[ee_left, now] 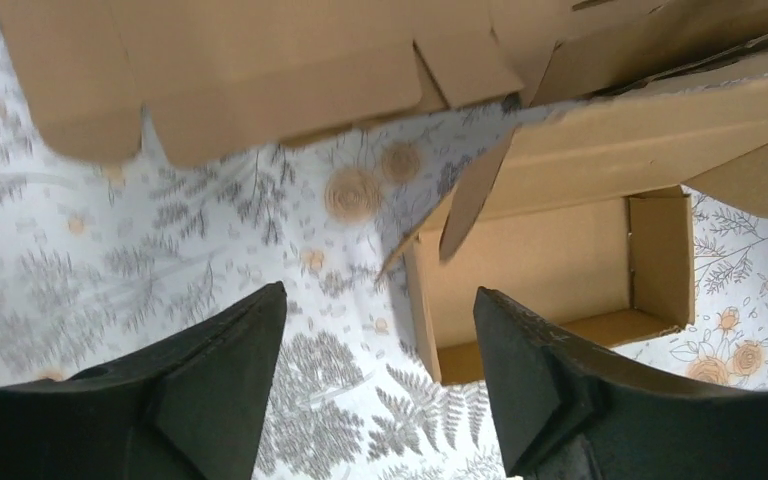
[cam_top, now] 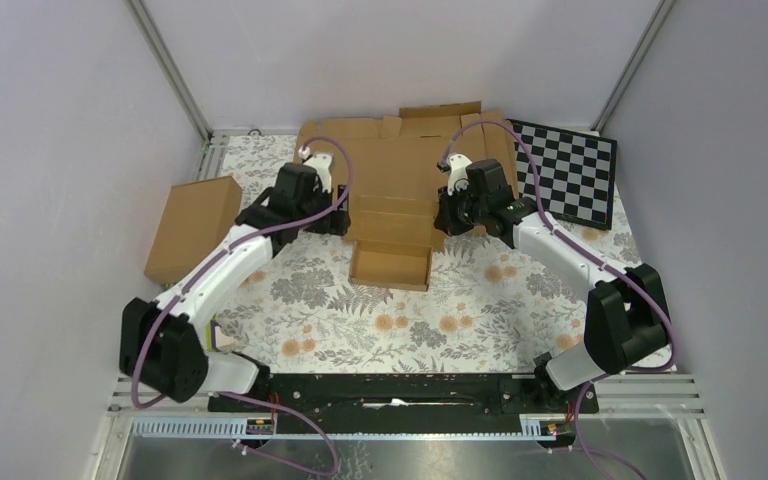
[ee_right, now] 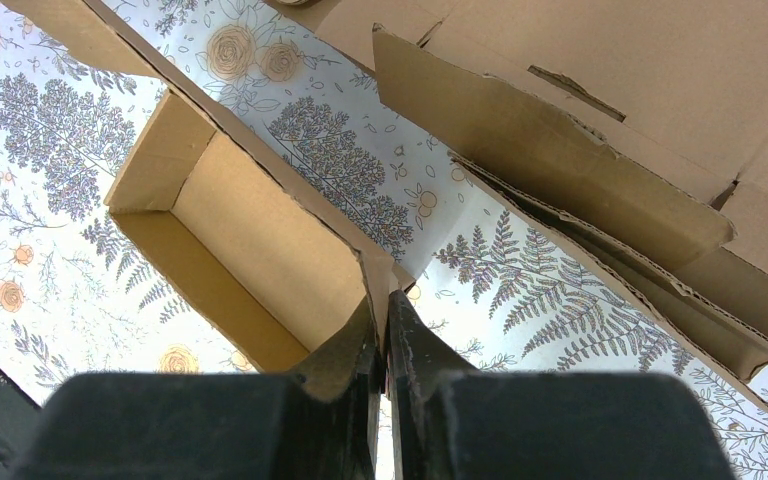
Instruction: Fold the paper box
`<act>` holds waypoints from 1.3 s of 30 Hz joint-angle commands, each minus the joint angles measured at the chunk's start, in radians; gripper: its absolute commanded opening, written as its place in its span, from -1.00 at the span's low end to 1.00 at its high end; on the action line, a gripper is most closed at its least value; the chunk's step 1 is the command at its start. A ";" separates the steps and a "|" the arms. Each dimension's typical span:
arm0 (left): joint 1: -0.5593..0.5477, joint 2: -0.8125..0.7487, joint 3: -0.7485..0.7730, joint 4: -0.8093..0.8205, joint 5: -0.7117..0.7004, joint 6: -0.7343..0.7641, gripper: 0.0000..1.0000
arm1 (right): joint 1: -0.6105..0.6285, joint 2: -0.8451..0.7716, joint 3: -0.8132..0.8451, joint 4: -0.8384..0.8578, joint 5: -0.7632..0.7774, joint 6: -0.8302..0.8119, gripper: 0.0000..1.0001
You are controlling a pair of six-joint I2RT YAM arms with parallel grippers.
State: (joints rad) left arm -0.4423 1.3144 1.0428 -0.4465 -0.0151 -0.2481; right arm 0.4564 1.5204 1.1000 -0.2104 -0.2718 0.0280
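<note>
Both arms stretch forward from their bases and angle inward, their wrists meeting on either side of the paper box point(cam_top: 390, 262), which sits half-formed at the middle of the flower-patterned table point(cam_top: 360, 325) with its open tray facing the near edge. The left gripper point(cam_top: 338, 222) hangs just beside the box's left wall; in its wrist view the left gripper point(ee_left: 380, 320) is spread wide, nothing between its fingers point(ee_left: 230, 350), the tablecloth and the box's tray below. The right gripper point(cam_top: 443, 222) is at the box's right side, and its wrist view shows the right gripper point(ee_right: 384, 320) clenched on the side flap of the box's raised lid. Flat cardboard point(cam_top: 400, 140) lies behind the box, a closed brown carton point(cam_top: 192, 228) to the left, a checkerboard point(cam_top: 572, 172) to the right
</note>
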 commanded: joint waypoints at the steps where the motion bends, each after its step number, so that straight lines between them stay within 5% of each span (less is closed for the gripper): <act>1: 0.027 0.109 0.140 0.038 0.197 0.189 0.36 | 0.010 -0.022 0.005 0.033 -0.003 0.006 -0.81; 5: 0.027 0.197 0.210 -0.003 0.293 0.240 0.22 | 0.010 -0.020 0.003 0.033 0.000 0.001 -0.80; 12: 0.027 0.237 0.229 -0.010 0.264 0.239 0.07 | 0.010 -0.019 0.008 0.034 -0.007 0.002 -0.80; 21: 0.023 0.247 0.235 -0.022 0.179 0.145 -0.98 | 0.010 -0.018 0.015 0.034 -0.021 0.061 -0.81; 30: -0.037 0.130 0.107 0.154 0.052 -0.128 -1.00 | 0.109 -0.098 -0.066 0.132 0.345 0.360 -1.00; 39: -0.142 -0.066 -0.249 0.523 -0.096 -0.251 -1.00 | 0.285 -0.199 -0.296 0.422 0.640 0.500 -1.00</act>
State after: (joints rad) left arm -0.5362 1.3087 0.8864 -0.1692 -0.0399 -0.4080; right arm 0.6945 1.3540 0.8547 0.0341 0.2214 0.4229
